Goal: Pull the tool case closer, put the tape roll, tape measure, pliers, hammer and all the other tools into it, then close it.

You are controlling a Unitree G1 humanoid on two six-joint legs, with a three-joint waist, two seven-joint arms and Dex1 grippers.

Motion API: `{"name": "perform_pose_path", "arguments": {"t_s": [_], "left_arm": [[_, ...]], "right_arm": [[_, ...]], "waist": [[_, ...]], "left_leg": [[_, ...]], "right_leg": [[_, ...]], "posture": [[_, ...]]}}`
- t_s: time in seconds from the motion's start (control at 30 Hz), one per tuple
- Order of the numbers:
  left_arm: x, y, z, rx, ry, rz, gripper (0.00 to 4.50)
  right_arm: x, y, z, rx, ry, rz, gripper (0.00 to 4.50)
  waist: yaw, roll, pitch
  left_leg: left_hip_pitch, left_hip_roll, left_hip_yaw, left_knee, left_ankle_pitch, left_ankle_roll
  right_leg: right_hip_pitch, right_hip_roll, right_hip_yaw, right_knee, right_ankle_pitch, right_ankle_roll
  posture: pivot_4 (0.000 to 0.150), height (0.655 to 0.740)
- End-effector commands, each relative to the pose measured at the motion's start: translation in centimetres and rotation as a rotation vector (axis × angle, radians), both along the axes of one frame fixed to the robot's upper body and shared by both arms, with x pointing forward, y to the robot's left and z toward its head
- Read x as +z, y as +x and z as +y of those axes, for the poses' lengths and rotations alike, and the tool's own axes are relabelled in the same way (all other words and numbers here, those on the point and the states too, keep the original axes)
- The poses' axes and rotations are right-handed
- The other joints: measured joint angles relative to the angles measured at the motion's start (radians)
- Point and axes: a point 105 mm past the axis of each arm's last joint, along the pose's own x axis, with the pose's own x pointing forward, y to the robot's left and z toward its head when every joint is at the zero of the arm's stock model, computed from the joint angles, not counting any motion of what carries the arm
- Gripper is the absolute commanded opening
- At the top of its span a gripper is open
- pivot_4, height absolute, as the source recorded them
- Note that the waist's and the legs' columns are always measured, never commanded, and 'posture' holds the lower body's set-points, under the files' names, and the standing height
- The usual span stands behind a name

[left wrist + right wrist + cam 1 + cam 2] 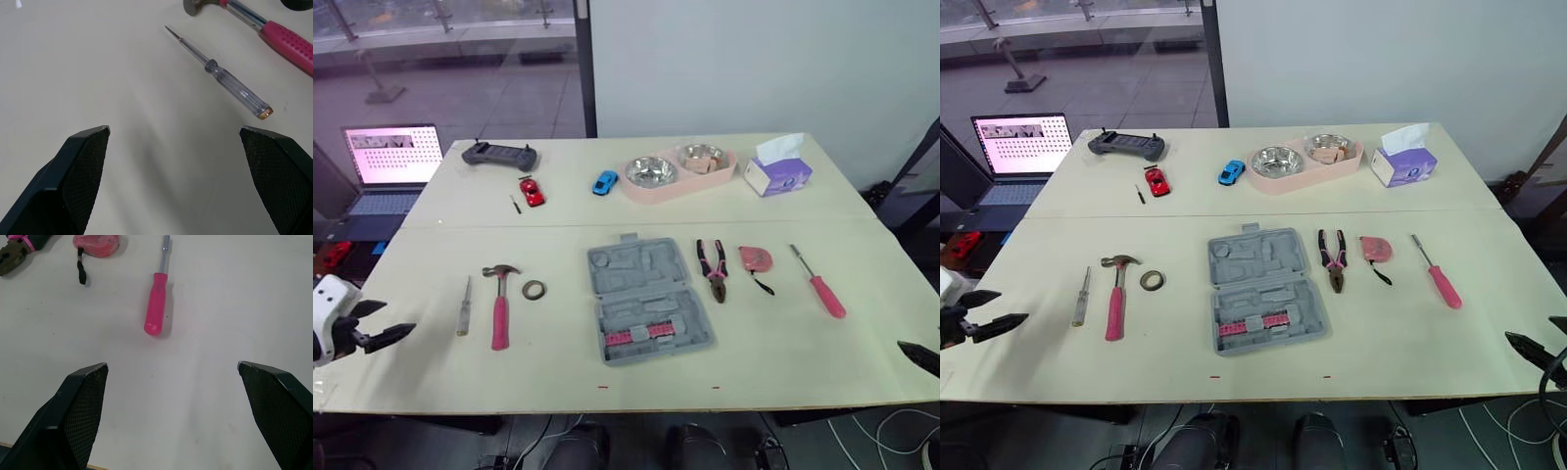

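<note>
Left hand spread wide and empty, hovering low over the near left of the table, just short of a clear-handled screwdriver; right hand equally wide open and empty at the near right, the pink screwdriver lying beyond it. Between them the grey tool case lies open and flat at the middle of the table, well apart from both hands. Hammer and tape roll rest to its left, pliers and tape measure to its right. First job, as I read it, is drawing the case nearer: I would bring one hand in to its near rim, pinch squarely and slide it straight towards the near edge, flat enough that the pink bits in the near half do not shake loose, and clear of the pliers just beside its right flank. Both arms sit low and outboard at the table's near corners, hands aimed towards the far side
</note>
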Motion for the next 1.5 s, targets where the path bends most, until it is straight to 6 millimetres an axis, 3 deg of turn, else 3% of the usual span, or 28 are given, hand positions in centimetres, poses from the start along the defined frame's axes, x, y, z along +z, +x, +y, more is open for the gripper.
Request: {"name": "perform_pose_path", "arguments": {"t_s": [0.03, 0.33, 0.43, 0.53, 0.67, 0.87, 0.97, 1.1, 1.2, 1.5], "left_arm": [[1.4, 0.1, 0.9, 0.008, 0.065, -0.031, 4.44], [1.0, 0.1, 0.7, 0.012, 0.034, -0.021, 4.44], [0.6, 0.4, 0.0, -0.009, 0.016, -0.024, 4.44], [0.3, 1.7, -3.6, -0.137, -0.07, -0.068, 4.44], [0.0, 3.3, -11.3, -0.279, -0.203, -0.119, 4.44], [-0.5, 4.1, -20.4, -0.431, -0.306, -0.106, 4.44], [-1.0, 4.6, -22.8, -0.491, -0.283, -0.101, 3.59], [-2.5, 6.4, -25.2, -0.528, -0.22, -0.082, 1.46], [-3.5, 7.1, -25.8, -0.527, -0.183, -0.071, 0.0], [-5.6, 7.7, -27.5, -0.581, -0.05, -0.034, 0.0]], "right_arm": [[1.1, 0.0, -0.2, 0.008, -0.028, -0.024, 4.5], [0.7, -0.3, -0.2, -0.006, -0.022, -0.018, 4.5], [1.0, 0.1, 1.6, 0.03, 0.012, -0.036, 4.5], [1.4, 1.2, 7.0, 0.164, 0.039, -0.047, 4.5], [1.6, 3.5, 15.4, 0.336, 0.069, -0.067, 4.5], [-0.2, 7.5, 22.1, 0.428, 0.022, -0.022, 4.5], [-0.8, 9.8, 22.9, 0.407, 0.001, -0.019, 3.65], [-2.0, 14.3, 22.9, 0.391, -0.161, 0.029, 1.61], [-2.4, 15.6, 23.3, 0.436, -0.197, 0.064, 0.07], [-4.4, 17.9, 24.3, 0.544, -0.297, 0.154, 0.03]], "waist": [[0.0, 0.0, 0.0], [0.0, 0.0, 0.0], [-0.001, 0.0, 0.0], [0.0, 0.002, -0.001], [0.0, 0.001, 0.0], [0.001, -0.006, 0.001], [0.004, -0.005, 0.002], [0.0, -0.005, 0.002], [-0.001, -0.005, 0.002], [-0.002, -0.005, 0.002]], "left_leg": [[0.0, 0.0, 0.0, 0.0, 0.0, 0.0], [0.0, 0.0, 0.0, 0.0, 0.0, 0.0], [0.0, 0.0, 0.0, 0.0, 0.0, 0.0], [0.0, 0.001, 0.0, 0.0, 0.0, 0.0], [-0.001, 0.001, 0.0, 0.002, 0.0, 0.0], [-0.001, 0.001, 0.0, 0.003, 0.001, -0.002], [-0.001, 0.0, 0.0, 0.003, 0.001, -0.001], [-0.002, -0.001, 0.0, 0.003, 0.003, -0.003], [-0.002, -0.001, 0.0, 0.002, 0.003, -0.003], [-0.002, -0.002, 0.0, 0.002, 0.003, -0.003]], "right_leg": [[0.0, 0.0, 0.0, 0.0, 0.0, 0.0], [0.0, 0.0, 0.0, 0.0, 0.0, 0.0], [0.0, 0.0, 0.0, 0.0, 0.0, 0.0], [0.0, 0.0, 0.001, 0.0, 0.0, 0.0], [0.0, -0.001, 0.004, 0.0, 0.001, 0.0], [0.0, 0.0, 0.004, -0.001, 0.003, 0.0], [0.0, 0.0, 0.004, -0.001, 0.004, -0.002], [-0.001, 0.001, 0.002, 0.0, 0.005, -0.002], [-0.002, 0.001, 0.002, 0.001, 0.005, -0.002], [-0.002, 0.001, 0.002, 0.001, 0.005, -0.001]], "posture": [[0.15, 0.74], [0.15, 0.74], [0.15, 0.74], [0.15, 0.74], [0.15, 0.74], [0.15, 0.74], [0.15, 0.74], [0.15, 0.74], [0.15, 0.74], [0.15, 0.74]]}}
